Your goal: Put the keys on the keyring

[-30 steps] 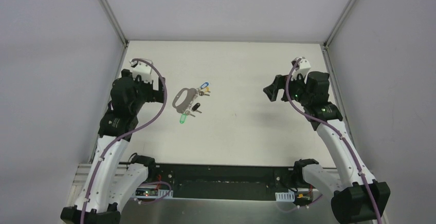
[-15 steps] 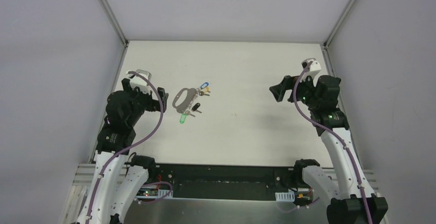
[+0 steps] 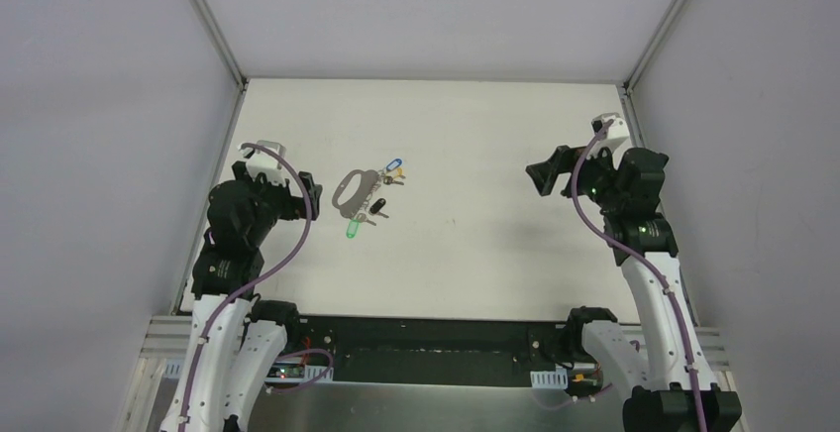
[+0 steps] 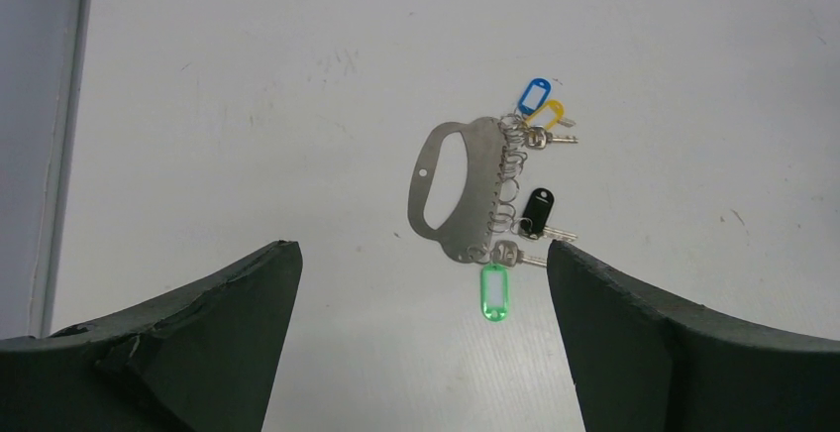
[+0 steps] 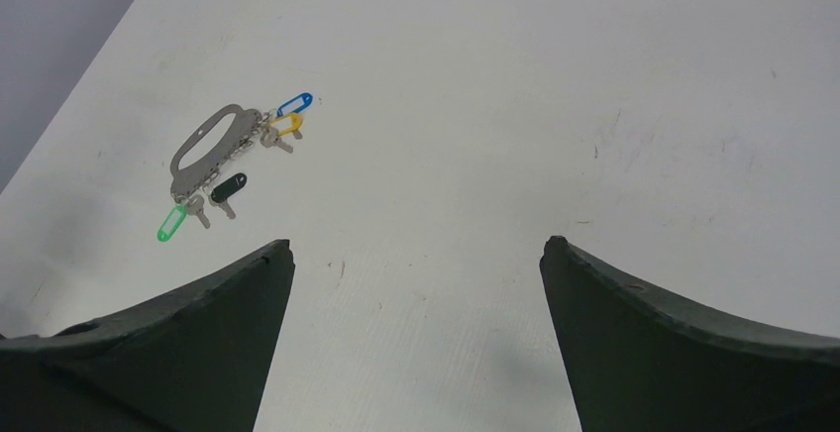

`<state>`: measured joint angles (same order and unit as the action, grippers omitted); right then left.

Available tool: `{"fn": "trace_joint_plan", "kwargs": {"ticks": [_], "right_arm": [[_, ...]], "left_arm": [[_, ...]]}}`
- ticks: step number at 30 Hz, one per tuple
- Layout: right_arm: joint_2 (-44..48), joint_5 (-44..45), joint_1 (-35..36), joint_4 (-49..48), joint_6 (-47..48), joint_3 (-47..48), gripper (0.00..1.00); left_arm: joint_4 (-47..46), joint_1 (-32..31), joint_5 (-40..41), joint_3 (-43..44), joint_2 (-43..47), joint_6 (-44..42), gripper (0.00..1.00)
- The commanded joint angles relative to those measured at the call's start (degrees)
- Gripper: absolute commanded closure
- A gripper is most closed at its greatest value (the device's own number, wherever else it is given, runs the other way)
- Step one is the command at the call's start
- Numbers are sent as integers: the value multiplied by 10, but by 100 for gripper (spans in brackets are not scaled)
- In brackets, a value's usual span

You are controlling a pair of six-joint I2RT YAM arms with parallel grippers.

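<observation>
Left hand (image 3: 309, 192): farther back; right hand (image 3: 543, 176): farther right.

The left arm (image 3: 233, 216) and right arm (image 3: 634, 179) have white lower links and black upper joints. A purple cable (image 3: 302, 234) loops along each. A white block (image 3: 263, 152) caps each wrist. The left gripper (image 4: 421, 246) and right gripper (image 5: 416, 242) have dark, matte, curved fingers.

Keyring (image 4: 482, 179) and keys (image 4: 557, 138), lying flat together on the white table (image 3: 475, 135).
The keyring is a pale silver, flat D-shaped plate with a long slot and a row of small wire rings along one edge. Small silver keys hang from those rings, fanned out on the surface: the blue-tagged key (image 4: 535, 93) and yellow-tagged key (image 4: 548, 113) at one end, the black-headed key (image 4: 538, 204) midway, the green-tagged key (image 4: 493, 293) at the other end.
</observation>
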<state>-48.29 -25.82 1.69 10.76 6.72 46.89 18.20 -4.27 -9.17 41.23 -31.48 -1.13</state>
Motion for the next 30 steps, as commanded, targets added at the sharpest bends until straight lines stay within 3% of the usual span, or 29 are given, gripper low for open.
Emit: {"fn": "trace_joint_plan", "kwargs": {"ticks": [1, 30], "right_arm": [[22, 9, -5, -9, 7, 1, 0], [30, 19, -14, -7, 16, -3, 0]], "left_arm": [[-24, 19, -17, -3, -1, 4, 1], [5, 56, -52, 9, 1, -15, 1]]}}
